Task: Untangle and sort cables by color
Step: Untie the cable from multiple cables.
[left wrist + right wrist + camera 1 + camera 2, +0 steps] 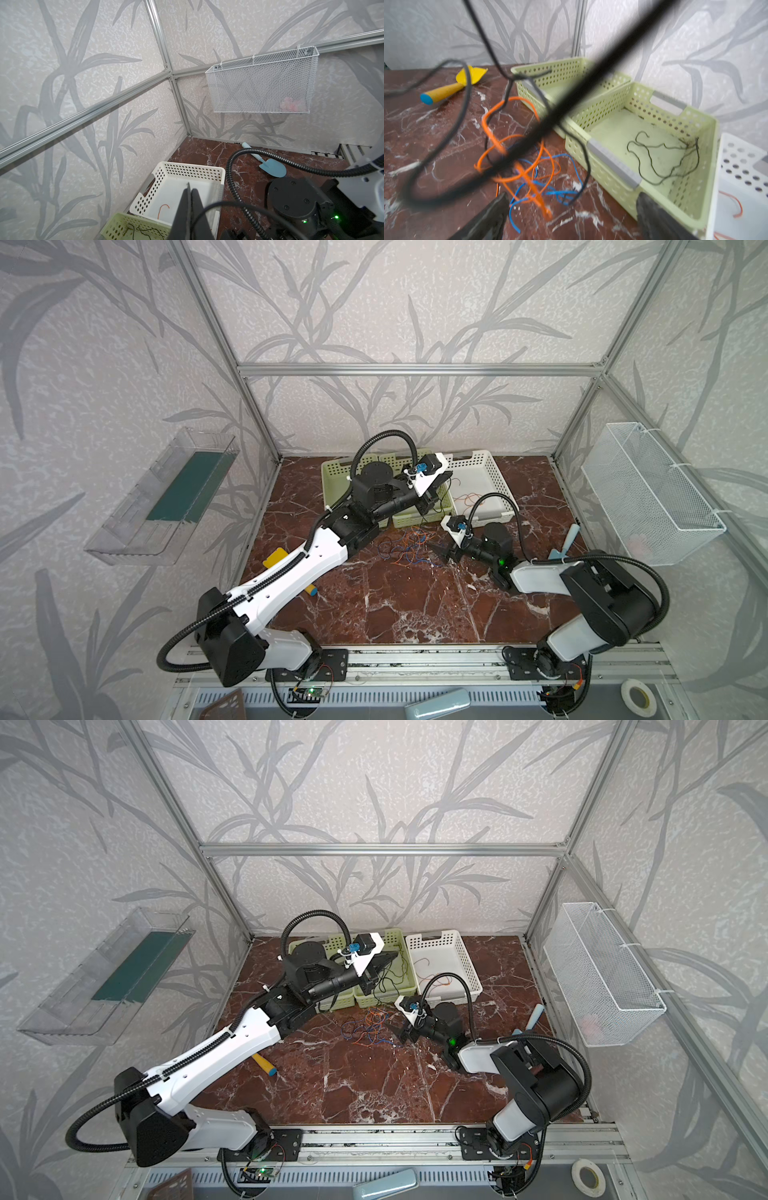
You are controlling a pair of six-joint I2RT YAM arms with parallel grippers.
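Hovering above the green basket, the left gripper is clamped on a dark cable trailing down to the blue-and-orange tangle on the marble table, where the right gripper stands wide and empty beside it.

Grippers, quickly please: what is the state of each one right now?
Left gripper: shut on a dark cable.
Right gripper: open, holding nothing.
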